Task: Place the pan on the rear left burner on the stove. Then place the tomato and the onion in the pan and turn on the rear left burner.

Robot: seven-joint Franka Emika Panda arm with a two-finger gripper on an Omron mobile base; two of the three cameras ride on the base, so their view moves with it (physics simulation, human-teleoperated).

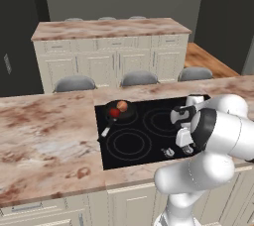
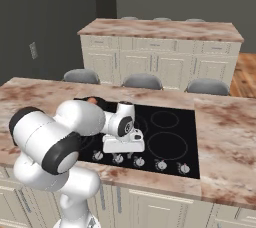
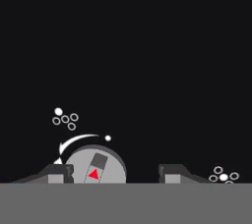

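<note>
In the hand view the two dark fingertips [image 3: 61,173] stand well apart, with nothing held between them. The gripper [image 3: 115,174] hangs just above the knob row at the front edge of the stove [image 1: 149,143]. A silver knob [image 3: 96,166] sits just inside the left fingertip, off-centre in the gap and not yet clasped.

Pan [image 1: 119,109] status: seated on the rear left burner, with the tomato [image 1: 114,113] and the onion [image 1: 122,105] inside it. The remaining step appears to be the burner switch.

Hazards:
- Off-centre closure. One finger would meet the knob first, so the grip may slip during rotation.
- Wrong knob. A second dot diagram [image 3: 224,175] marks a neighbouring control just beside the right fingertip.

Markings: no brand or readable text. The knob carries a red triangle pointer. Above it sit a curved white arrow and a cluster of small circles [image 3: 65,118] with one filled; which burner it denotes is probably, not certainly, the rear left.
</note>
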